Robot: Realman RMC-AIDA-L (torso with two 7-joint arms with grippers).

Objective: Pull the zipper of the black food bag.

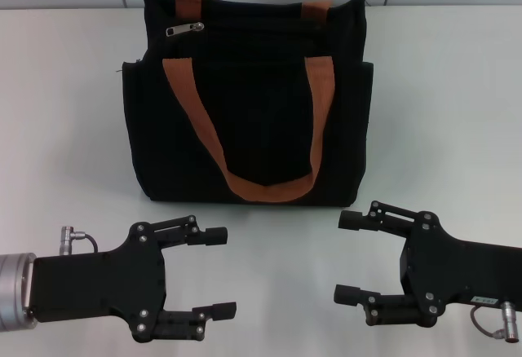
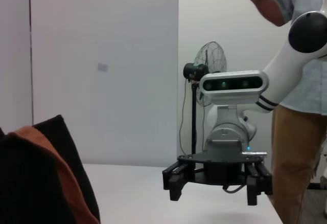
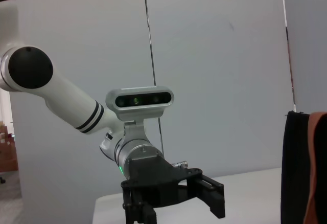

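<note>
The black food bag (image 1: 253, 104) stands upright at the middle back of the white table, with one rust-orange handle (image 1: 269, 182) hanging down its front. The silver zipper pull (image 1: 186, 28) lies at the left end of the zip line near the bag's top. My left gripper (image 1: 218, 272) is open and empty, low at the front left, well short of the bag. My right gripper (image 1: 349, 257) is open and empty at the front right, facing the left one. The bag's edge shows in the left wrist view (image 2: 36, 183) and in the right wrist view (image 3: 299, 168).
The white table (image 1: 457, 129) spreads out on both sides of the bag. The left wrist view shows the right gripper (image 2: 212, 188), a standing fan (image 2: 209, 65) and a person (image 2: 301, 111) beyond the table. The right wrist view shows the left gripper (image 3: 173, 206).
</note>
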